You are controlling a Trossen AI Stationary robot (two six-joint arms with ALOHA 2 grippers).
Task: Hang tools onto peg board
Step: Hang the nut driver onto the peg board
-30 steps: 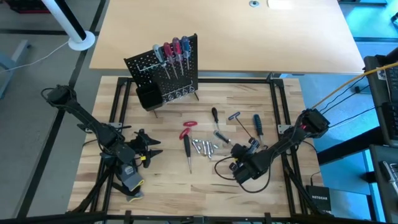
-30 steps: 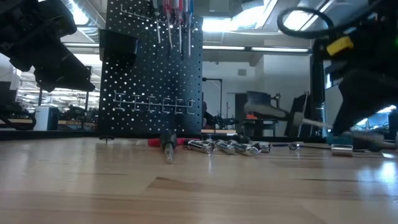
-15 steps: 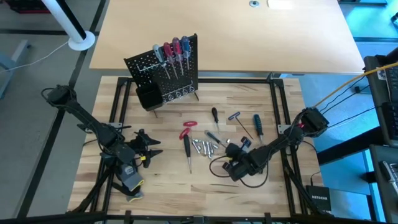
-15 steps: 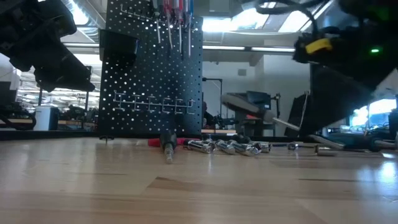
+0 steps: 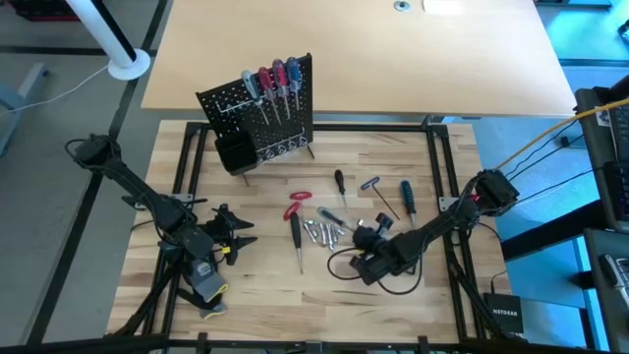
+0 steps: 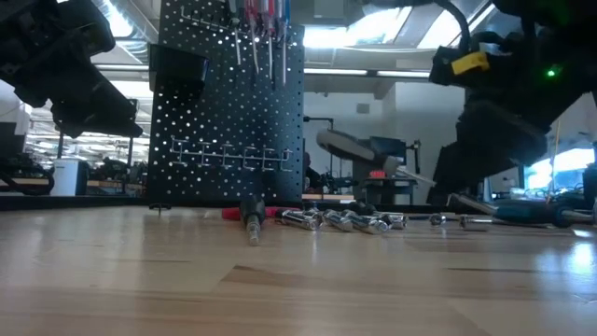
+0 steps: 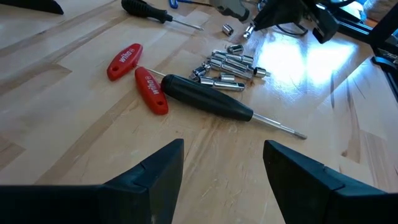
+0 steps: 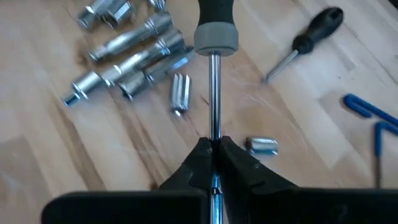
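The black peg board (image 5: 263,116) stands at the table's far left with several screwdrivers (image 5: 270,81) hung on it and a black bin (image 5: 233,153) at its lower corner. My right gripper (image 5: 366,238) is shut on a grey-handled screwdriver (image 6: 343,146), right of the table's middle. Red-handled hex keys (image 7: 138,73), a black screwdriver (image 7: 208,99) and silver bits (image 7: 229,65) lie on the wood mid-table. My left gripper (image 7: 224,163) stands open near the left edge, with nothing between its fingers. My right gripper pinches the screwdriver's bare metal shaft (image 8: 213,134) between its two fingertips, a short way below the handle. The fingers lie along the shaft, coming from the table's near right. The screwdriver is lifted clear and tilted, its grey handle (image 8: 215,28) ahead of the fingers and higher in the low view.
A small black screwdriver (image 5: 339,183), a blue T-handle key (image 5: 371,185) and a blue-handled screwdriver (image 5: 405,195) lie just beyond the right gripper. Two loose silver bits (image 8: 261,145) lie under the held screwdriver. Bare wood stretches along the near edge.
My right gripper has gone toward the table's left and turned at the wrist, staying shut on the shaft. The screwdriver has gone with it, and its handle has swung up and toward the left, clear of the table.
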